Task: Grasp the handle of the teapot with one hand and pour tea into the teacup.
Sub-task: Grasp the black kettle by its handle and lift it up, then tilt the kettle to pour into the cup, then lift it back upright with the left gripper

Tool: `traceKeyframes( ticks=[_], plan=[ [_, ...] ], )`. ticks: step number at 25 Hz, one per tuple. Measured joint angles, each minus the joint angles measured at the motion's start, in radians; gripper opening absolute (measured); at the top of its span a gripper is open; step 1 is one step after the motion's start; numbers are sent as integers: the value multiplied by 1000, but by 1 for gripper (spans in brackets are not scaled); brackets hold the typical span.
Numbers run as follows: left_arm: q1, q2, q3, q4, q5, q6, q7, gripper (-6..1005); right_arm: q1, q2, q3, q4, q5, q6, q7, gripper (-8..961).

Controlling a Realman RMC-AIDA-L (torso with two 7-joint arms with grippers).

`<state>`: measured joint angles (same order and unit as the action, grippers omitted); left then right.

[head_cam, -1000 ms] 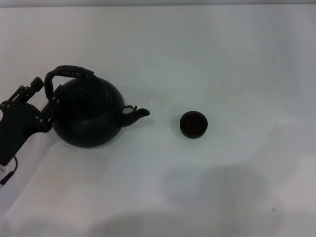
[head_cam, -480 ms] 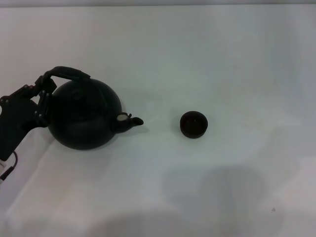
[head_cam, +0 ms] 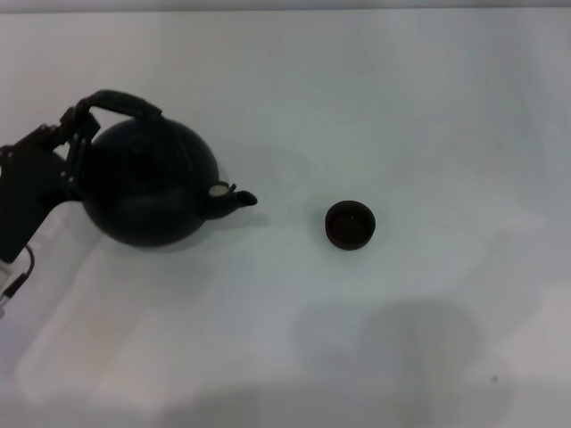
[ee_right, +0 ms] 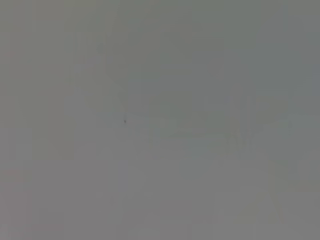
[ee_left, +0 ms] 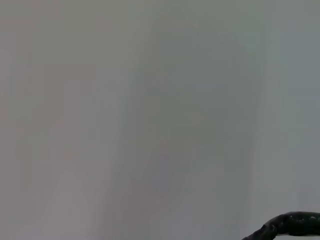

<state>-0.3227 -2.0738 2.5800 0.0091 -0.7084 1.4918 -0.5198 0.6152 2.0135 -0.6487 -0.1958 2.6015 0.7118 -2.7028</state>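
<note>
The large round black teapot (head_cam: 150,192) is at the left of the head view, lifted a little off the white table, its short spout (head_cam: 234,200) pointing right. My left gripper (head_cam: 78,143) is shut on the left end of the black arched handle (head_cam: 123,101). A bit of the handle also shows in the left wrist view (ee_left: 290,225). The small dark teacup (head_cam: 350,224) stands on the table to the right of the spout, well apart from it. My right gripper is out of view.
The white table (head_cam: 401,107) spreads around both things. A thin cable (head_cam: 20,275) hangs from my left arm at the left edge. Soft shadows lie on the table near the front.
The teapot has risen off the table and shifted slightly left and up in my left gripper. Its spout end has moved a little left. The teacup has not moved.
</note>
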Motion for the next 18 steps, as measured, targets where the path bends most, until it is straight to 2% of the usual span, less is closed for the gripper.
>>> traceKeyframes(
  ticks=[8, 16, 18],
  plan=[
    [-79, -2, 9, 2, 9, 1, 75, 133, 0, 0, 0, 2, 0, 0, 0, 845],
    [-96, -4, 8, 88, 10, -1, 391, 127, 3, 1, 0, 13, 0, 0, 0, 845],
    [-97, -5, 8, 100, 10, -1, 424, 126, 4, 1, 0, 13, 0, 0, 0, 845]
  ],
)
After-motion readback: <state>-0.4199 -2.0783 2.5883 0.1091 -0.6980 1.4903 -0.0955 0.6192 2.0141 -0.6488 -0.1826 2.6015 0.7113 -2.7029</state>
